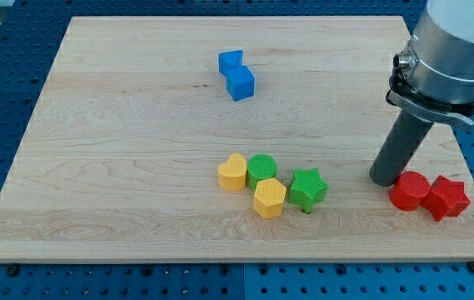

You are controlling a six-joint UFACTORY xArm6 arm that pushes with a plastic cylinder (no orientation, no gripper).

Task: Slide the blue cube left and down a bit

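Pale wooden board (120, 167) on blue perforated table (3, 100)

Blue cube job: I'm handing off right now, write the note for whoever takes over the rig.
My tip rests on the board at the view's right, just left of the red cylinder, which touches the red star. It is far from the blue cube.
The blue cube sits top centre, touching a second blue block above it.
Bottom-centre cluster: yellow heart, green cylinder, yellow hexagon, green star.
Done: nothing visible; no contact with the cube.
Left: bring the tip to the cube's upper right, push it left and down.
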